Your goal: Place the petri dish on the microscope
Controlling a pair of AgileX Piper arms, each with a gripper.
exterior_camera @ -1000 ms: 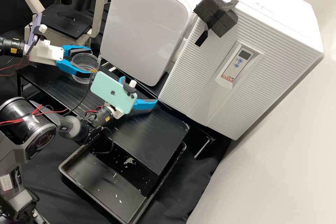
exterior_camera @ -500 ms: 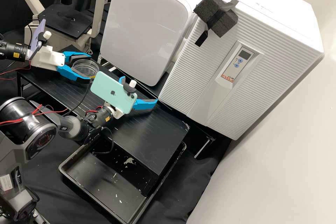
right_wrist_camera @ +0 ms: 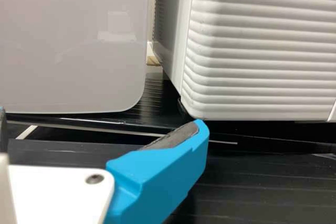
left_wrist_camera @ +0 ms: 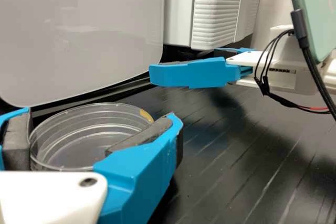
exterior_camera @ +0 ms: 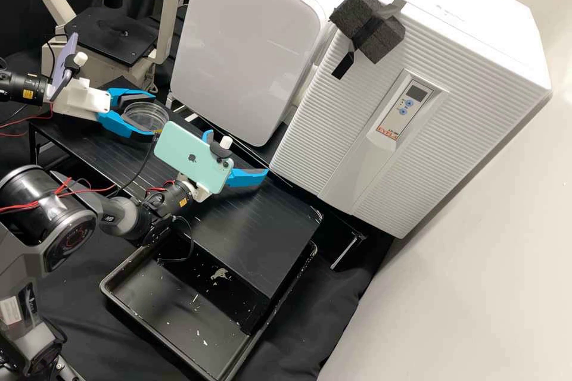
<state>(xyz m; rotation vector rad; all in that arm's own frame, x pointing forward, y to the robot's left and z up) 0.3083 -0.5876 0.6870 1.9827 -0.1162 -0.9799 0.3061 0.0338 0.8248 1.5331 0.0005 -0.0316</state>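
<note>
Dish [left_wrist_camera: 79,132] prob. grasped in jaws of L gripper [exterior_camera: 155,114]; placing on microscope [exterior_camera: 112,36] yet to be done. Jaws of R gripper [right_wrist_camera: 101,119] released, w/ nothing held.

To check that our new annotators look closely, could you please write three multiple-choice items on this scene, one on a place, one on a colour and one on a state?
1. Where is the petri dish?
A) On the microscope
B) In the black tray
C) Between the fingers of the left gripper

2. What colour is the phone mounted on the right arm?
A) Mint green
B) Red
C) Orange

3. What state is the right gripper in?
A) Shut on a lid
B) Open, with nothing between its fingers
C) Fully closed and empty

Key:
1. C: the left wrist view shows a blue finger on either side of the dish.
2. A: its pale green back faces the high view.
3. B: the high view shows its fingertips well apart.
</note>
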